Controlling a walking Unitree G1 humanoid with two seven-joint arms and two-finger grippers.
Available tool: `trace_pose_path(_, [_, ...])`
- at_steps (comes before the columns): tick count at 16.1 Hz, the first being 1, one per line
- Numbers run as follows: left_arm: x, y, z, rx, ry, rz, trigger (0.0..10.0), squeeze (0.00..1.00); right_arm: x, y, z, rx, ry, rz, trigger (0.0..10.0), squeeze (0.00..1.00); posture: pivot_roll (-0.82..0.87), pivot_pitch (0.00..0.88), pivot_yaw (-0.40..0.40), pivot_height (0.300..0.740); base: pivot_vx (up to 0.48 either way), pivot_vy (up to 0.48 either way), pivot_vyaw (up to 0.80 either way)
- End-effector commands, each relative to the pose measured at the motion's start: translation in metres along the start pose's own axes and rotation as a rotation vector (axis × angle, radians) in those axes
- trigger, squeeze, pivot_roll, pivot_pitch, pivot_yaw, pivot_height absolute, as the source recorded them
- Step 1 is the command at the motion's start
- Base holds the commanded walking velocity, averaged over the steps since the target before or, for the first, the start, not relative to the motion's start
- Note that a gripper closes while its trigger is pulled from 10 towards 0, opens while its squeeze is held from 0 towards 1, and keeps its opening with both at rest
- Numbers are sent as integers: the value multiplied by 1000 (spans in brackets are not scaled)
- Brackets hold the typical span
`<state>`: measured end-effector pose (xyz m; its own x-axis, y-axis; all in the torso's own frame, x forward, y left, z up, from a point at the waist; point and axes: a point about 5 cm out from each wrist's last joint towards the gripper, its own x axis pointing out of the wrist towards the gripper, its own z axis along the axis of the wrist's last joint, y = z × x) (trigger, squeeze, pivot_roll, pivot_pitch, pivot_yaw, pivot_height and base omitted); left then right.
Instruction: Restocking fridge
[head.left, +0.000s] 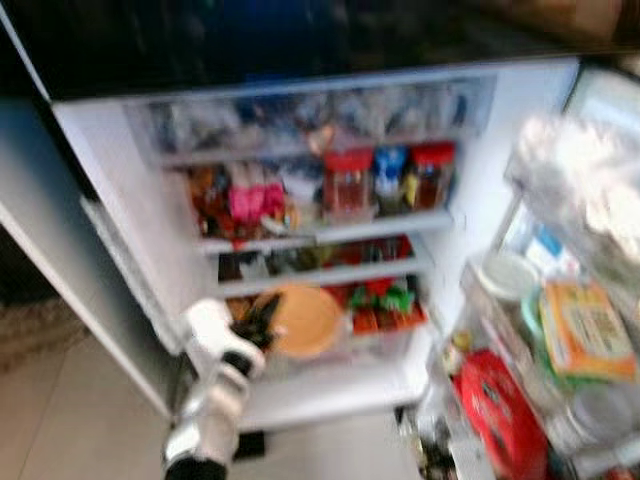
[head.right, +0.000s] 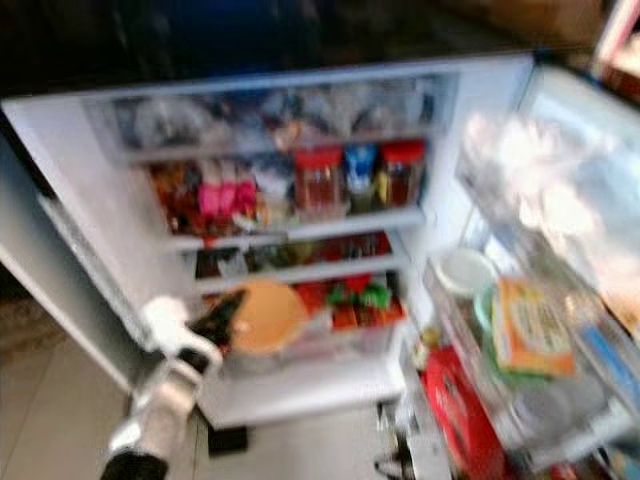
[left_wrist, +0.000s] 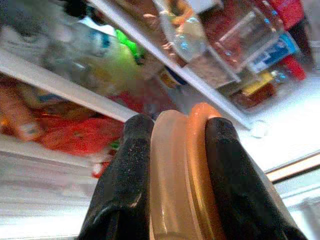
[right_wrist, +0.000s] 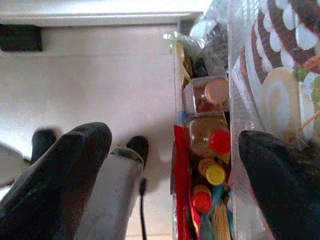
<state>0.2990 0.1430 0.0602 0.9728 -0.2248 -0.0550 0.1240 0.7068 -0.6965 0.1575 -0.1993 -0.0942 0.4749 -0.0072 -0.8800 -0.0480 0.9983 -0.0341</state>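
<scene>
I've got the left tool (left_wrist: 175, 145) clenched on the orange lid-like disc (head.left: 300, 320), one black finger (left_wrist: 125, 185) on each face, pinching it edge-on. From the wrist it reads as two layers, a paler tan one against a deeper orange one, smooth and rounded at the rim. From the head camera it's a flat round peach-orange shape, held up right at the front of the fridge (head.left: 120, 190), level with the lowest shelf (head.left: 330, 275) and just above the white ledge (head.left: 330, 390) at the bottom. The picture is blurred, so I can't tell whether the disc touches the clear bin behind it.

Room around the disc: red and green packets (head.left: 385, 300) sit close to its right on that lowest shelf, the fridge's left wall is just beyond the silver arm (head.left: 215, 400), and the white ledge below has bare surface. Above, the red-capped jars (head.left: 350, 180) crowd the middle shelf.

The right tool (right_wrist: 172, 165) is released, fingers spread wide, hanging over the floor (right_wrist: 100, 90) beside the door bin with its red and yellow capped bottles (right_wrist: 215, 160)
</scene>
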Motion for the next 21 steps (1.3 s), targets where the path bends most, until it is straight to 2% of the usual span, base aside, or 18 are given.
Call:
trace_pose_path(1, [-3, 7, 14, 3, -36, 16, 10000, 0, 0, -12, 13, -2, -42, -41, 10000, 0, -24, 0, -12, 740, 304, 0, 0])
trace_pose_path(4, [-4, 11, 13, -33, -37, 26, 10000, 0, -1, -12, 13, -4, -42, -38, 10000, 0, -25, 0, -13, 740, 300, 0, 0])
trace_pose_path(7, [-4, 15, 8, -121, -15, 23, 10000, 0, -1, -13, 13, -2, -42, -36, 10000, 0, -26, 0, -13, 740, 285, 0, 0])
trace_pose_path(9, [-4, 16, 7, -143, 1, 17, 10000, 0, -1, -12, 13, -7, -40, -35, 10000, 0, -25, 0, -16, 740, 129, 0, 0])
trace_pose_path(14, [0, 15, 4, -33, 62, -7, 10000, 0, -1, -12, 13, 0, -49, -30, 10000, 0, -27, 0, -14, 740, 0, 0, 0])
trace_pose_path(16, [1, 14, 5, -24, 62, -6, 10000, 0, -1, -12, 13, -16, -39, -33, 10000, 0, -27, 0, -13, 740, 0, 0, 0])
trace_pose_path(20, [1, 13, 3, 11, 66, 0, 10000, 0, -1, -12, 12, -11, -46, -24, 10000, 0, -30, 0, -12, 675, 0, 0, 0])
trace_pose_path(21, [2, 13, 3, 13, 62, 8, 10000, 0, -1, -13, 12, 0, -49, -31, 10000, 0, -29, 0, -15, 675, 0, 0, 0])
